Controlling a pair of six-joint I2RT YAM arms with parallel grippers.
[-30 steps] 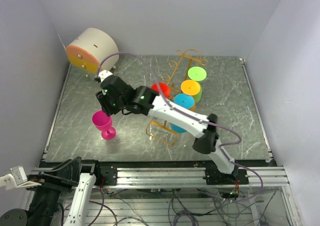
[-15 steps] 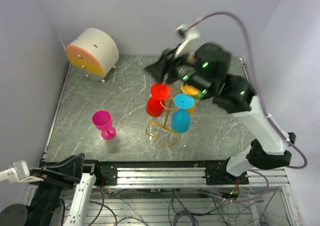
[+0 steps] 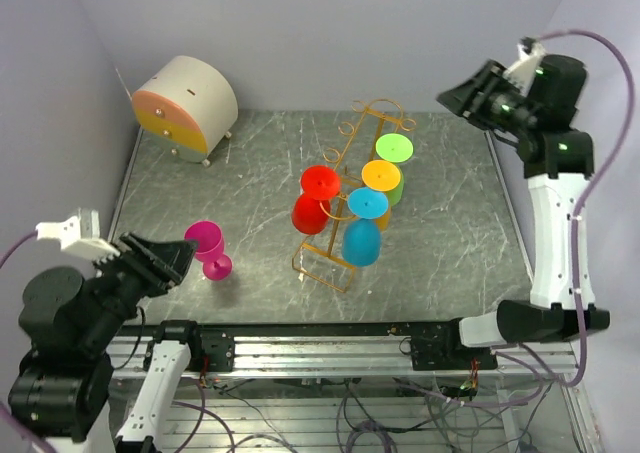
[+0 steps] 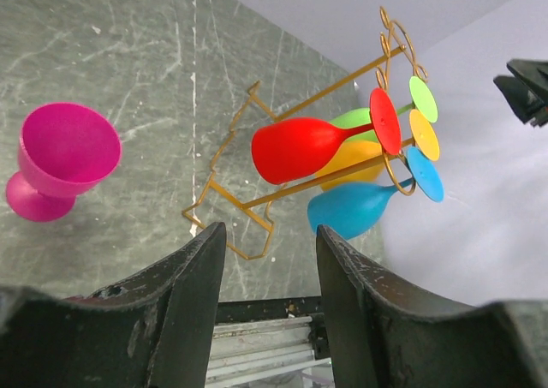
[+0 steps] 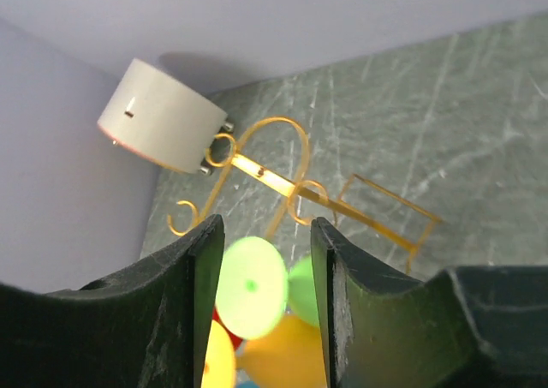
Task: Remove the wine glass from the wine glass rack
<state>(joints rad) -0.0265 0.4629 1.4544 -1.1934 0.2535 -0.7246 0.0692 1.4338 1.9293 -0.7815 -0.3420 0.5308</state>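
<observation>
Marble tabletop [image 3: 450,223]: right end effector [image 3: 446,99] withdrawn from pink wine glass [image 3: 206,243].

Pale lilac walls [image 3: 300,43] enclose a grey-green marbled tabletop [image 3: 460,223].

left end effector [image 3: 172,256] up high, right end effector [image 3: 455,98] up high, both with jaws apart, empty
</observation>
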